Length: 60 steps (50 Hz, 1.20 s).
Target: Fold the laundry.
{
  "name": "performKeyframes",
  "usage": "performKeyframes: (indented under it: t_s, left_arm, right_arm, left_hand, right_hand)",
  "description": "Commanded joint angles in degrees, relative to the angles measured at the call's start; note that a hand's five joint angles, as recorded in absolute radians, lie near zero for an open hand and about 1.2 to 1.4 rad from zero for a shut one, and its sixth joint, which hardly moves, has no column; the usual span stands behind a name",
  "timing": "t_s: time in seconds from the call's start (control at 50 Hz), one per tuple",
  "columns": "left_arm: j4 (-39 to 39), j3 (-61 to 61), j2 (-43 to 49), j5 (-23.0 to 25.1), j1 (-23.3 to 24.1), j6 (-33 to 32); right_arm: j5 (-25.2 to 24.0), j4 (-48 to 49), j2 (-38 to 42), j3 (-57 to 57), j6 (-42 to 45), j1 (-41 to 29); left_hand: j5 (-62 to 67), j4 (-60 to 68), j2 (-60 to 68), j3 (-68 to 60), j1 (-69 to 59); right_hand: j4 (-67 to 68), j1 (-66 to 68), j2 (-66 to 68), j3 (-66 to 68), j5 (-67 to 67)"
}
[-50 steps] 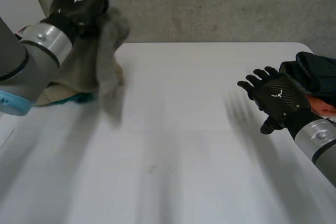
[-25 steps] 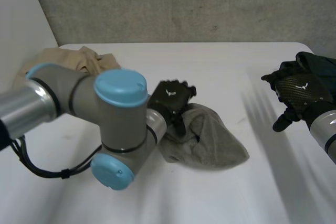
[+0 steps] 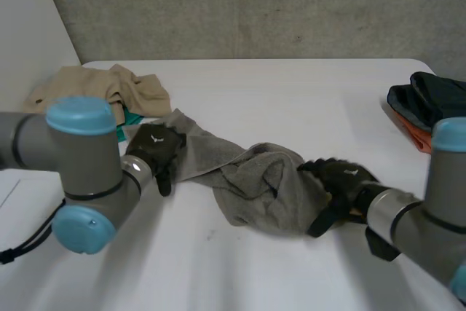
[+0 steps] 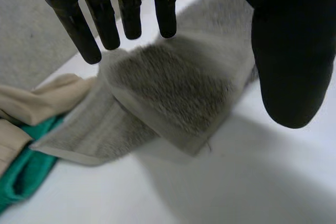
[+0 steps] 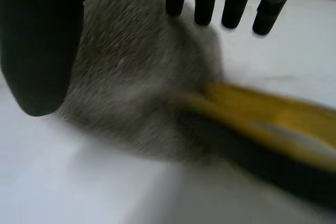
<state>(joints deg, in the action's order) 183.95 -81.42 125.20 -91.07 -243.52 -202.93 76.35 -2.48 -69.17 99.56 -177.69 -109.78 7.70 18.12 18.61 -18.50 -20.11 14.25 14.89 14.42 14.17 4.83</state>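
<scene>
A grey towel (image 3: 255, 183) lies crumpled across the middle of the white table (image 3: 291, 92). My left hand (image 3: 154, 152) rests at its left end, open, with straight fingers (image 4: 105, 19) over a folded-over corner of the towel (image 4: 173, 87) and the thumb held apart. At the towel's right end my right hand (image 3: 338, 180) is low over the table and also open. Its fingers (image 5: 233, 3) reach over the grey towel (image 5: 136, 77), and nothing is pinched.
A beige garment pile (image 3: 102, 85) with green cloth (image 3: 129, 118) under it sits at the back left, close behind my left hand. Dark blue and orange clothes (image 3: 429, 103) are stacked at the right edge. A blurred yellow and black strip (image 5: 262, 119) lies beside the towel under my right hand.
My left hand carried the grey towel from the back-left pile to the table's middle and let go of it. My right hand swept in from the right to the towel's right end.
</scene>
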Motion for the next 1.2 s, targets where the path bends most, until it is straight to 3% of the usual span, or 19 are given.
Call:
performKeyframes:
  t_s: [0.02, 0.04, 0.08, 0.1, 0.3, 0.36, 0.46, 0.54, 0.58, 0.6, 0.62, 0.66, 0.68, 0.84, 0.94, 1.04, 1.12, 1.2]
  left_arm:
    - [6.76, 7.24, 8.48, 0.02, 0.15, 0.34]
    - [7.73, 9.25, 9.7, 0.02, 0.15, 0.25]
    - [8.43, 11.63, 10.85, 0.02, 0.06, 0.16]
    - [9.13, 14.16, 11.72, 0.1, -0.2, 0.16]
    - [10.46, 24.03, 11.03, 2.91, -1.52, 0.16]
    - [13.53, 26.05, 6.56, 3.09, -1.78, 0.69]
    - [24.24, 24.65, -1.26, 2.83, -1.96, 2.18]
    - [30.49, 20.62, -8.55, 3.09, -2.05, 7.44]
    - [29.98, 19.21, -10.14, 3.27, -2.05, 8.94]
    - [29.45, 18.33, -10.76, 3.36, -1.96, 9.47]
    - [27.79, 16.41, -11.9, 3.44, -1.87, 10.09]
    - [25.94, 14.2, -12.7, 3.62, -1.7, 10.18]
    - [25.06, 13.14, -13.22, 3.88, -1.61, 10.1]
    - [20.92, 0.49, -19.64, 7.05, -1.26, 9.3]
    - [20.92, -6.36, -26.3, 7.31, -1.17, 7.37]
    - [21.01, -9.71, -31.85, 7.4, -1.08, 7.02]
    - [20.92, -11.12, -36.68, 7.4, -0.47, 7.28]
    - [20.92, -11.48, -40.73, 7.4, 1.03, 7.37]
  right_arm:
    - [2.75, 5.8, 4.84, -1.56, 0.68, -4.92]
    - [2.84, 7.04, 4.84, -1.64, 0.68, -5.18]
    - [3.01, 9.68, 4.49, -1.82, 0.94, -5.45]
    - [3.19, 12.04, 4.22, -2.17, 1.73, -5.53]
    - [7.75, 15.92, 0.8, -10.85, 11.21, -5.62]
    - [9.77, 17.67, -0.08, -13.94, 13.68, -5.62]
    - [10.83, 32.66, -4.2, -14.92, 18.25, -5.27]
    - [10.83, 39.03, -7.63, -12.55, 19.92, -4.83]
    - [10.75, 37.3, -8.43, -12.02, 20.02, -4.74]
    - [10.66, 35.81, -8.61, -11.76, 20.02, -4.74]
    - [10.57, 31.44, -8.61, -11.49, 19.75, -4.66]
    - [10.57, 27.46, -8.52, -11.23, 19.4, -4.66]
    - [10.75, 23.0, -8.52, -10.96, 18.97, -4.66]
    - [9.7, 7.32, -8.52, -5.18, 16.94, -4.74]
    - [6.45, 7.23, -12.03, -0.95, 17.11, -3.17]
    - [4.07, 6.52, -18.36, 0.73, 16.85, 3.33]
    - [1.26, 4.33, -18.72, -0.5, 16.06, 6.85]
    - [0.29, 1.6, -18.19, -3.66, 12.64, 5.98]
  left_hand:
    - [20.55, 20.13, 19.64, -19.75, -18.14]
    - [38.92, 38.5, 38.01, -38.12, -36.51]
    - [59.85, 59.43, 58.94, -59.05, -57.44]
    - [62.28, 61.85, 61.37, -61.48, -59.87]
    - [62.3, 61.88, 61.39, -61.5, -59.89]
    - [62.3, 61.88, 61.39, -61.5, -59.89]
    - [62.3, 61.88, 61.39, -61.5, -59.89]
    - [62.3, 61.88, 61.39, -61.5, -59.89]
    - [62.3, 61.88, 61.39, -61.5, -59.89]
    - [62.3, 61.88, 61.39, -61.5, -59.89]
    - [62.3, 61.88, 61.39, -61.5, -59.89]
    - [62.3, 61.88, 61.39, -61.5, -59.89]
    - [62.3, 61.88, 61.39, -61.5, -59.89]
    - [62.3, 61.88, 61.39, -61.5, -59.89]
    - [62.3, 61.88, 61.39, -61.5, -59.89]
    - [62.3, 61.88, 61.39, -61.5, -59.89]
    - [62.3, 61.88, 61.39, -61.5, -59.89]
    - [62.3, 61.88, 61.39, -61.5, -59.89]
  right_hand:
    - [53.32, 52.68, 53.15, 53.4, 52.74]
    - [64.02, 63.38, 63.85, 64.1, 63.44]
    - [65.75, 65.11, 65.58, 65.83, 65.17]
    - [65.75, 65.11, 65.58, 65.83, 65.17]
    - [65.75, 65.11, 65.58, 65.83, 65.17]
    - [65.75, 65.11, 65.58, 65.83, 65.17]
    - [65.75, 65.11, 65.58, 65.83, 65.17]
    - [65.75, 65.11, 65.58, 65.83, 65.17]
    - [65.75, 65.11, 65.58, 65.83, 65.17]
    - [59.15, 58.51, 58.97, 59.23, 58.57]
    - [28.11, 27.47, 27.93, 28.19, 27.53]
    - [0.69, 0.05, 0.51, 0.77, 0.11]
    - [-4.25, -4.89, -4.42, -4.17, -4.83]
    - [-4.25, -4.89, -4.42, -4.17, -4.83]
    - [-4.25, -4.89, -4.42, -4.17, -4.83]
    - [-4.25, -4.89, -4.42, -4.17, -4.83]
    - [-4.25, -4.89, -4.42, -4.17, -4.83]
    - [-4.25, -4.89, -4.42, -4.17, -4.83]
